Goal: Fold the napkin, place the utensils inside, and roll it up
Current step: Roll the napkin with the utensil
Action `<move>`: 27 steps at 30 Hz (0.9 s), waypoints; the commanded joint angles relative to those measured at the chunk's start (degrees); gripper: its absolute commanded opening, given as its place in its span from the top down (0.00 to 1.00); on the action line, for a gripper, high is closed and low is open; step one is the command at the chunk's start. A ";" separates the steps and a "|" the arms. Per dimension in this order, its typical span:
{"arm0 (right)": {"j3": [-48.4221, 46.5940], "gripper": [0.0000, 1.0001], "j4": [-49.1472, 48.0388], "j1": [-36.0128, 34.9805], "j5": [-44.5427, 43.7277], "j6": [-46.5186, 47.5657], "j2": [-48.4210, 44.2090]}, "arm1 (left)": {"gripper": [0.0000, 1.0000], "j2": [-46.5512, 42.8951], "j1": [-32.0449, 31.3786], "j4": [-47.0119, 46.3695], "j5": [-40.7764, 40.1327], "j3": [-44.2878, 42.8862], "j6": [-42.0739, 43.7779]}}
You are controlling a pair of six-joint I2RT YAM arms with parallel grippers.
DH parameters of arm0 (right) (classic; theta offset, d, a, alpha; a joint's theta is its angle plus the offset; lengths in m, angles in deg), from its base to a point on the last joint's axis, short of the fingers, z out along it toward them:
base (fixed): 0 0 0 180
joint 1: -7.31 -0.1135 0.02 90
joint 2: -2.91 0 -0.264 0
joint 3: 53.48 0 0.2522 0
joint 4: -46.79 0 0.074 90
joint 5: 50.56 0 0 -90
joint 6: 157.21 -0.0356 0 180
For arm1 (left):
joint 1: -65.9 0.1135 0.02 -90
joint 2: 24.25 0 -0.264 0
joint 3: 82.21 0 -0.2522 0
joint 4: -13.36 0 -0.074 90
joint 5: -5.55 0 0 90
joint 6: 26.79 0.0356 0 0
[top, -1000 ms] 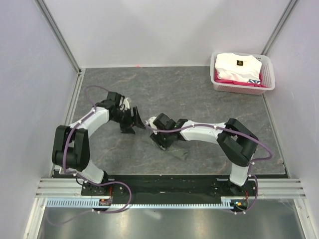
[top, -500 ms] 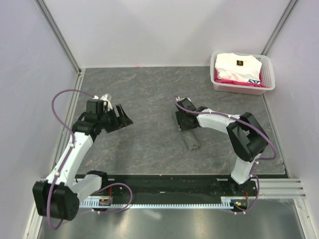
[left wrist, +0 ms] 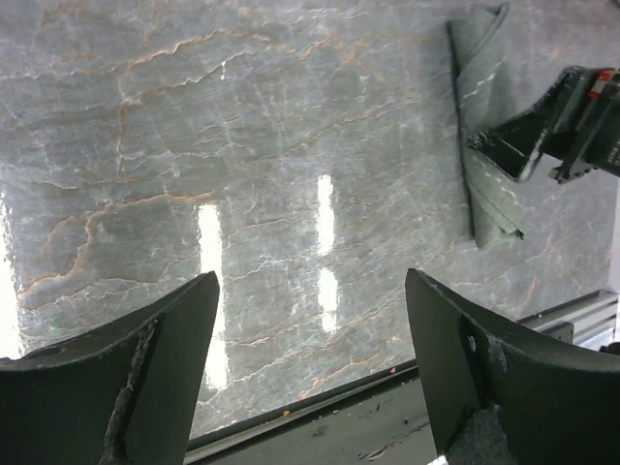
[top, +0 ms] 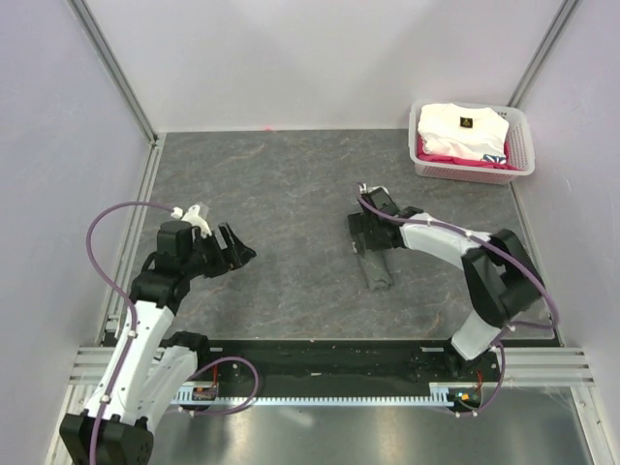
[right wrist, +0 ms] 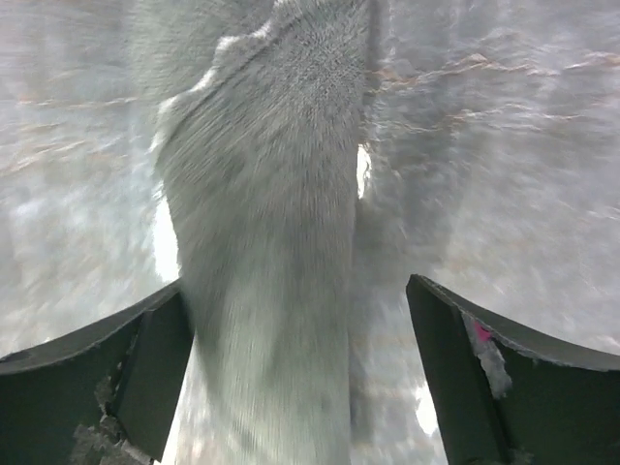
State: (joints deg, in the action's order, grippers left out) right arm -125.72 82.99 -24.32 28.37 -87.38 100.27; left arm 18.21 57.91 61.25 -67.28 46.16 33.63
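Observation:
The napkin (top: 374, 267) lies rolled into a narrow grey-green bundle right of the table's middle; it also shows in the left wrist view (left wrist: 482, 145) and, blurred, close up in the right wrist view (right wrist: 276, 223). My right gripper (top: 365, 235) is open just above the roll's far end, jaws spread either side of it and not gripping. My left gripper (top: 237, 254) is open and empty at the left of the table, well away from the roll. The spoon is not visible in any view.
A white basket (top: 523, 165) with a white folded garment (top: 460, 128) on pink cloth stands at the back right corner. The table's dark front rail (left wrist: 407, 426) shows just below my left gripper.
My left arm has drawn back to the left and towards the front. My right gripper has shifted slightly right along the rolled napkin, which now lies on its own.

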 commanded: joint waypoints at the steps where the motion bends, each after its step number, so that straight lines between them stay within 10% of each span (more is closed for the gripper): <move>1: -0.23 0.02 0.06 0.17 -0.44 2.23 -13.49 | 0.15 -4.82 -0.01 -1.70 2.25 -0.28 0.32; 15: 21.20 0.02 -6.62 0.09 1.05 2.76 -54.62 | 0.01 -28.29 -0.01 2.42 -1.43 -1.25 1.28; 27: 24.99 0.02 -3.45 0.09 1.05 2.76 -59.83 | 0.00 -31.03 -0.01 4.81 -4.42 -1.24 0.49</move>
State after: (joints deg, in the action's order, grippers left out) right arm -100.80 79.53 -24.32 29.12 -84.80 40.45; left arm -13.01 57.89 65.32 -69.58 46.05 33.69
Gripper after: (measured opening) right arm 0.982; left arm 0.995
